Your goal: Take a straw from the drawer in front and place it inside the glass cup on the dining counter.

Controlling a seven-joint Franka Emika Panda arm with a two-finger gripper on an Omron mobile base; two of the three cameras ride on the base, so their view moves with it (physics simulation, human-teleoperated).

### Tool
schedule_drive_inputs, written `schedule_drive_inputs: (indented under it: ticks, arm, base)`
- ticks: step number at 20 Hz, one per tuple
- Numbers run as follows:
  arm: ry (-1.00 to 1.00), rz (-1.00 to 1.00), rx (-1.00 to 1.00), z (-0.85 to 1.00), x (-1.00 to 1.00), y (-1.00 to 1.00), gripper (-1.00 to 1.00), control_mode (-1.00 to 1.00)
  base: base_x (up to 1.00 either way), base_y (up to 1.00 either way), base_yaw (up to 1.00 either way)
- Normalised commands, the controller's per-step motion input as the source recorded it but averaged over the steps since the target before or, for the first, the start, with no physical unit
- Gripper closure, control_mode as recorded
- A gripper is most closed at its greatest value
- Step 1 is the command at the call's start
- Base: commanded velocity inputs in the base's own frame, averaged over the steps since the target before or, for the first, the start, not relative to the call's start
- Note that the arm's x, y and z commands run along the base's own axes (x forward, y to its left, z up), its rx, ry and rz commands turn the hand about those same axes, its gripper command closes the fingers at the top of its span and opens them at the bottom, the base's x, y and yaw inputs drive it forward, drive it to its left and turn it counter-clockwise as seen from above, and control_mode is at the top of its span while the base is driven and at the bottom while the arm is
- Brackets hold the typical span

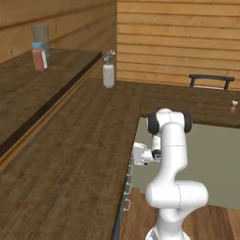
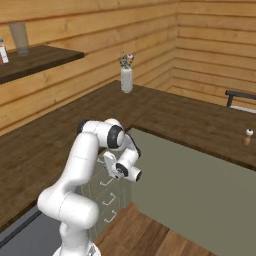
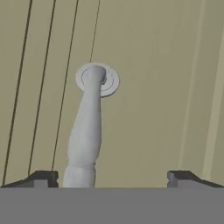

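**A:** Status on the straw job?

**B:** Early stage, by my read. The drawer (image 2: 107, 181) stack looks shut in the right base view, all fronts flush, so no straw is out yet. Nothing is carried. Left to do: open the drawer, pick the straw, get to the dining counter, drop it in the glass cup. That cup is on the raised counter, upper left in both base views.

**A:** Gripper?

**B:** Gripper (image 3: 111, 177) is spread wide with the drawer handle between the tips. In the hand view the two fingertips (image 3: 41, 178) sit at about 7 and 5 o'clock, well apart.

**A:** Where's the handle relative to it?

**B:** Drawer handle (image 3: 87, 131) runs from its round mount at 11 o'clock down to about 7 o'clock, close inside the tip on that side. So it's between the jaws but off-centre, not midway. Whether that tip touches it, can't tell. The sage front panel (image 3: 148, 109) is straight ahead.

**A:** Base views agree?

**B:** Yes. The hand (image 1: 143, 153) is tucked low against the cabinet edge, at 9 o'clock from the arm's upper link in the left base view. In the right base view it's just above the small handles of the stack.

**A:** Next?

**B:** Likely centre on the handle, close, then pull. Judgement only.
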Motion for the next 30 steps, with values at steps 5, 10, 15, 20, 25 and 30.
schedule_drive_inputs:
  ticks: [5, 10, 15, 20, 25, 30]
  arm:
    - [0.00, 0.00, 0.00, -0.25, 0.28, -0.01, -1.00, -1.00]
    - [0.00, 0.00, 0.00, -0.13, 0.29, 0.04, 1.00, -1.00]
    - [0.00, 0.00, 0.00, -0.05, 0.04, 0.04, 1.00, -1.00]
    - [-0.02, 0.00, 0.00, 0.00, -0.22, -0.14, 1.00, -1.00]
    - [-0.05, 0.00, 0.00, 0.00, -0.43, -0.55, 1.00, -1.00]
    - [-0.04, 0.00, 0.00, 0.00, -0.50, -0.86, 1.00, -1.00]
  base:
    - [0.00, 0.00, 0.00]
    - [0.00, 0.00, 0.00]
    - [0.00, 0.00, 0.00]
    - [0.00, 0.00, 0.00]
    - [0.00, 0.00, 0.00]
    - [0.00, 0.00, 0.00]
